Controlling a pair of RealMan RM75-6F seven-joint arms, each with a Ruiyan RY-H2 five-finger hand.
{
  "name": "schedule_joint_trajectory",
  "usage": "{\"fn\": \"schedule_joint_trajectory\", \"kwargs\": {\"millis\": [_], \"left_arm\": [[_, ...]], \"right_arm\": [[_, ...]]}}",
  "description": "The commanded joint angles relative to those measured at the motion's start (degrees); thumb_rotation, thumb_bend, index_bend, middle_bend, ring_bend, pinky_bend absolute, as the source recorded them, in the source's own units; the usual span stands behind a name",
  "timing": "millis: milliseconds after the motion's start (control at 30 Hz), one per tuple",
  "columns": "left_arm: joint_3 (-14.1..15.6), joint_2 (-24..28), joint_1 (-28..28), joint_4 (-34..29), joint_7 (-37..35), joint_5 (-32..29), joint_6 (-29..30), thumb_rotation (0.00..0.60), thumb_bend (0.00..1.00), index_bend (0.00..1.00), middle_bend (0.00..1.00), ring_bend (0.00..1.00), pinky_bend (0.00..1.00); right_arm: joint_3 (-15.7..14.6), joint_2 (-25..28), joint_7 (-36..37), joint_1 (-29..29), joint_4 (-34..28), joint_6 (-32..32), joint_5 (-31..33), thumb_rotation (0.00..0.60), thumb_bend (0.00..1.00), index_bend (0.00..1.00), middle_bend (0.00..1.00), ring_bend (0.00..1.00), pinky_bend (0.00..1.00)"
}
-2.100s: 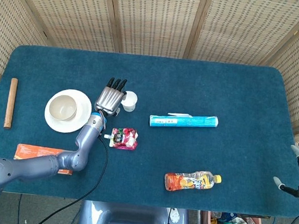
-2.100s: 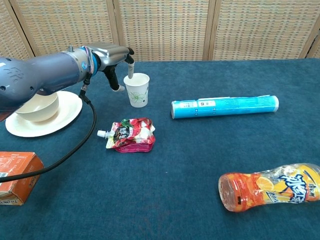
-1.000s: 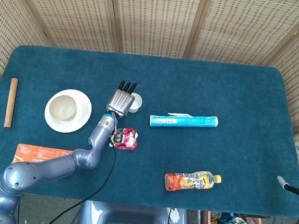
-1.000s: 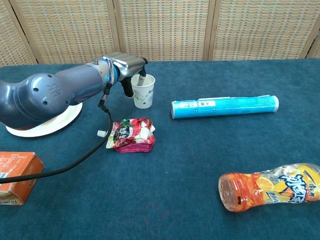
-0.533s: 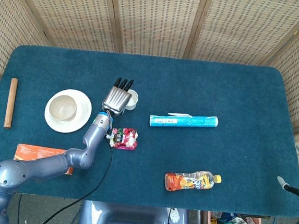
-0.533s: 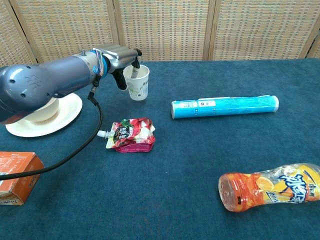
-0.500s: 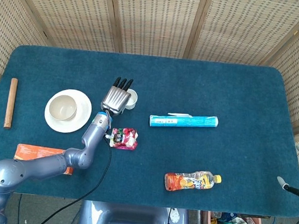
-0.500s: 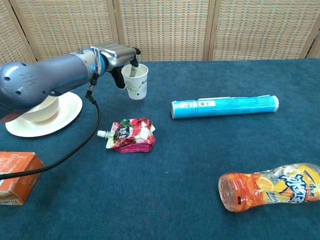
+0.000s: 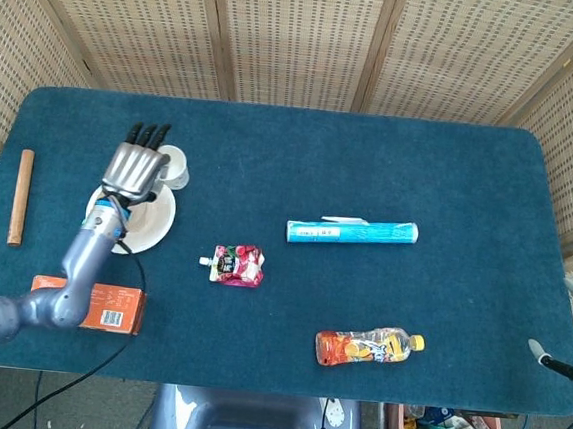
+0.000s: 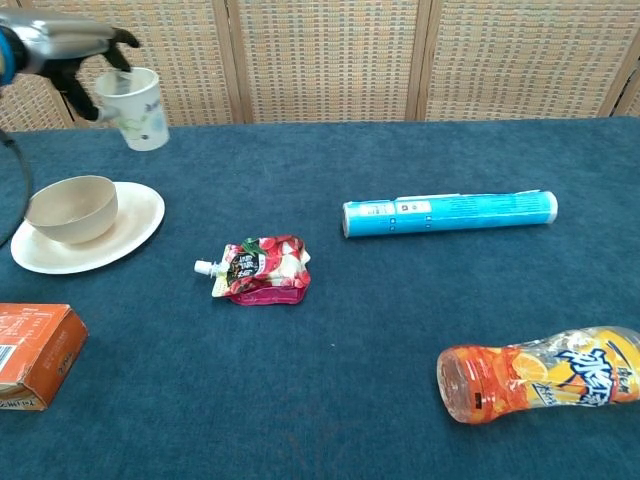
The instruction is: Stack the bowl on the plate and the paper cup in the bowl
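Paper cup (image 10: 136, 109) half-hidden under left hand (image 9: 136, 170), bowl (image 10: 71, 208) covered overhead

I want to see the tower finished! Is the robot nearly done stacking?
Nearly. The bowl already sits on the plate. The left hand holds the paper cup in the air, above and beside the bowl. Only lowering the cup into the bowl is left.

A cream bowl (image 10: 70, 208) sits upright on a cream plate (image 10: 135, 226) at the table's left. The white paper cup (image 10: 136, 109), printed with a small green pattern, hangs tilted in the air above the plate's far right edge.
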Motion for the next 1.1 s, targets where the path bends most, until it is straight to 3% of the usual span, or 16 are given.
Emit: {"fn": "schedule_joint_trajectory", "kwargs": {"millis": [33, 233, 500, 733, 1100], "left_arm": [[3.0, 5.8, 5.2, -4.0, -4.5, 4.1, 2.4, 0.600, 0.44, 0.62, 0.00, 0.00, 0.00], [6.1, 10.3, 10.8, -5.4, -11.3, 10.2, 3.3, 0.600, 0.44, 0.62, 0.00, 0.00, 0.00], [8.6, 10.2, 14.6, -2.7, -16.2, 15.3, 3.5, 0.600, 0.44, 0.62, 0.00, 0.00, 0.00], [7.8, 7.7, 14.2, -0.3, -16.5, 15.8, 1.9, 0.600, 0.44, 0.62, 0.00, 0.00, 0.00], [6.1, 2.9, 11.6, 2.7, -11.9, 11.2, -0.3, 0.600, 0.44, 0.62, 0.00, 0.00, 0.00]], "right_arm": [[-0.1, -0.1, -1.2, -0.2, -0.8, 0.6, -0.3, 0.600, 0.17, 0.06, 0.00, 0.00, 0.00], [-0.2, 0.1, -2.8, -0.2, -2.1, 0.9, -0.6, 0.600, 0.17, 0.06, 0.00, 0.00, 0.00], [-0.5, -0.1, -3.3, -0.2, -2.1, 1.0, -1.1, 0.600, 0.17, 0.06, 0.00, 0.00, 0.00], [-0.6, 0.0, -3.5, -0.1, -2.3, 0.9, -1.1, 0.600, 0.17, 0.06, 0.00, 0.00, 0.00], [-0.4, 0.5, -2.6, -0.2, -2.4, 0.9, -0.7, 0.600, 0.17, 0.06, 0.00, 0.00, 0.00]]}}
